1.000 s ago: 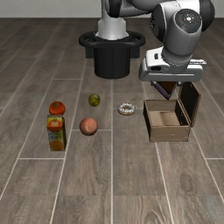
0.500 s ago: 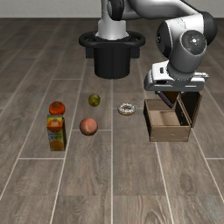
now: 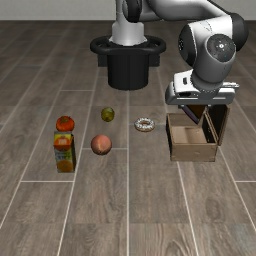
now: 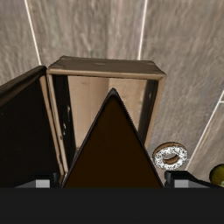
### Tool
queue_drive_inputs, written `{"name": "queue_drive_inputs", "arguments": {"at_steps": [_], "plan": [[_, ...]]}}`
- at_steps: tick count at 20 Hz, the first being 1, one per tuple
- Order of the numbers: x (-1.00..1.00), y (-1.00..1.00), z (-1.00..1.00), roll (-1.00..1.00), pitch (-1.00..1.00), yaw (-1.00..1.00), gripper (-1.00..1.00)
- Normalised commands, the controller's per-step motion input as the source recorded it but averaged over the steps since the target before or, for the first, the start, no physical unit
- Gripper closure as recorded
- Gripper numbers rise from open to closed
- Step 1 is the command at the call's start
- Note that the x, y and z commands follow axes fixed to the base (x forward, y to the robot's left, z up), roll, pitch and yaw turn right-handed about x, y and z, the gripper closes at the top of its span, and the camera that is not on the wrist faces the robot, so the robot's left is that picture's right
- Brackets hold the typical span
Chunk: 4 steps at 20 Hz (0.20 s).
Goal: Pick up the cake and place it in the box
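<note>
The gripper (image 4: pixel 109 181) has its fingers spread wide, and between them sits the cake (image 4: pixel 112 144), a dark brown wedge whose point leads away from the fingertips. One pale fingertip (image 4: pixel 39 183) shows at each side of the wedge's broad end, so the cake is clamped and carried in the air. In the exterior view the gripper (image 3: pixel 197 102) hangs just over the box.

Directly under the gripper is the box (image 4: pixel 105 66), a brown wooden one, open, with its bare inside showing past the cake's point. Its dark lid (image 4: pixel 21 122) stands swung up at one side; in the exterior view the lid (image 3: pixel 221 119) rises at the side of the box (image 3: pixel 192 152) toward that view's right. The cake is above the box's opening, not yet resting inside.

Just beside the box, on the wooden floor (image 3: pixel 150 210), lies a small sprinkled doughnut (image 4: pixel 170 157) (image 3: pixel 144 124). A little beyond that is a yellow-green fruit (image 3: pixel 107 114), and near it a peach-coloured one (image 3: pixel 100 144).

Well apart from the gripper, toward the exterior view's left, stands an orange carton (image 3: pixel 64 154) with a red tomato (image 3: pixel 65 124) close behind it. The arm's black pedestal (image 3: pixel 129 60) stands past them all.
</note>
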Motion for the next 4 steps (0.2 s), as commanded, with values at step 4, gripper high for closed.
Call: {"name": "queue_drive_inputs", "arguments": {"at_steps": [4], "plan": [[0.00, 0.00, 0.00, 0.00, 0.00, 0.00, -1.00]]}}
